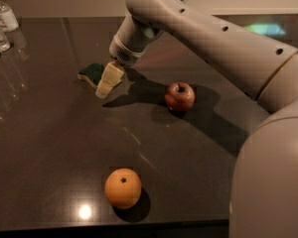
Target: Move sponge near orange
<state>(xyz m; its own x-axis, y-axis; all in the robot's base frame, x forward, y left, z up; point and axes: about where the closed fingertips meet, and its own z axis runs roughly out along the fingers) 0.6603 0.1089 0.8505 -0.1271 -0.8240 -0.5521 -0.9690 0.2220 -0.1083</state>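
The sponge (91, 73), dark green on top with a pale yellow edge, lies on the dark table (49, 143) at the back left. My gripper (108, 81) hangs right beside it on its right, its pale fingers (111, 76) pointing down and overlapping the sponge's right end. The orange (122, 188), round with a dark stem dot, sits near the table's front edge, far from the sponge.
A red apple (179, 96) with a stem sits to the right of the gripper, in the arm's shadow. Clear water bottles (1, 21) stand at the back left corner. The large arm (213, 43) crosses the upper right of the view.
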